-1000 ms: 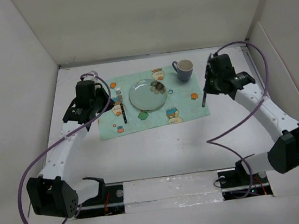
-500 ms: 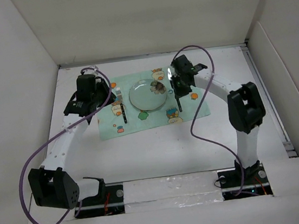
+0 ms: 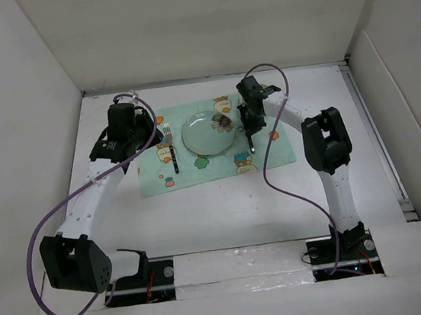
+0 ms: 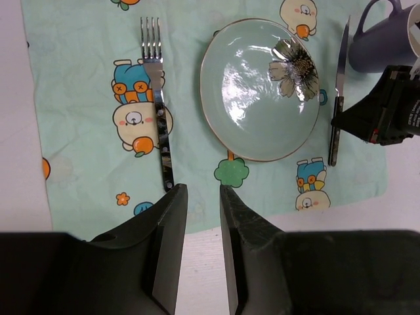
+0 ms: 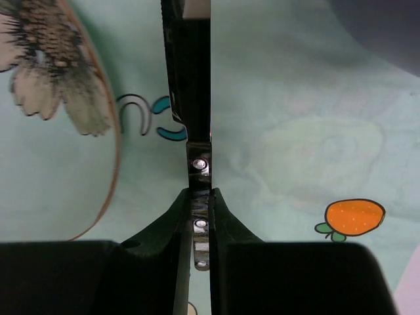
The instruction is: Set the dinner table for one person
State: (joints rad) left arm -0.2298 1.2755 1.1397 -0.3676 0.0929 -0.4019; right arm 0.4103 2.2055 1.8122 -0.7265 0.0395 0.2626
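Note:
On the white dinner table (image 3: 225,217) lies a mint-green placemat (image 3: 197,173). At its middle sits a pale green plate (image 4: 259,85) with a flower print. A fork (image 4: 157,98) with a black handle lies on the mat to the plate's left. My left gripper (image 4: 202,197) hangs open over the mat's left end with nothing between its fingers. To the plate's right, my right gripper (image 5: 199,192) is shut on the black riveted handle of a knife (image 5: 190,98), low over the mat. The knife (image 4: 339,79) runs parallel to the plate's edge. A grey mug (image 4: 380,42) stands at the mat's far right corner.
White walls (image 3: 36,110) close in the table on the left, back and right. Purple cables (image 3: 274,173) loop from both arms over the tabletop. The arm bases (image 3: 239,265) sit on a rail at the near edge.
The right arm has swung in from the right with the knife to just right of the plate. The left gripper's jaws have parted and it has shifted slightly toward the far side.

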